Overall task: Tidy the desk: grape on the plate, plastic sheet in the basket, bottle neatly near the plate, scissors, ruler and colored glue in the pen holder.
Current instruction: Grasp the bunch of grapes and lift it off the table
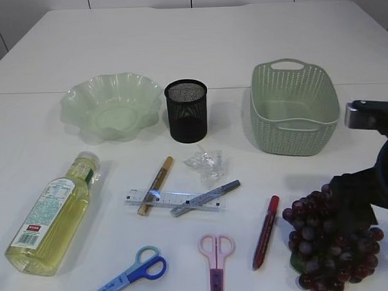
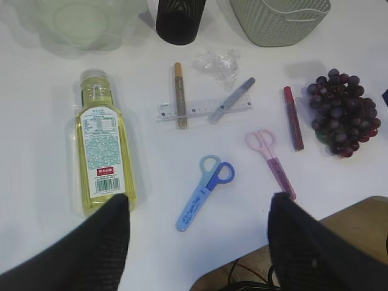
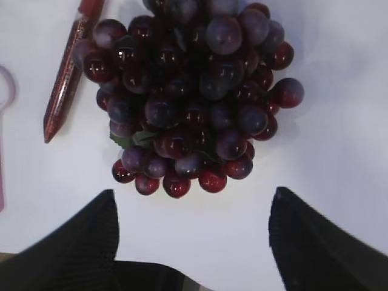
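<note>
Exterior: right gripper (image 1: 370,196) over grapes (image 1: 330,239), plate (image 1: 112,107) far off.
Left wrist: left gripper (image 2: 197,242) spread, empty; bottle (image 2: 103,151) just ahead of left finger.
Right wrist: fingers (image 3: 79,242) parted, grapes ahead between them, seemingly lined up for pickup.

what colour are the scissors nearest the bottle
Blue scissors, light and darker blue handles; clearest in the left wrist view.

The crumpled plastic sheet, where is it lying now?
In the exterior view, the plastic sheet lies on the table at centre, just in front of the black pen holder, above the ruler.
</note>
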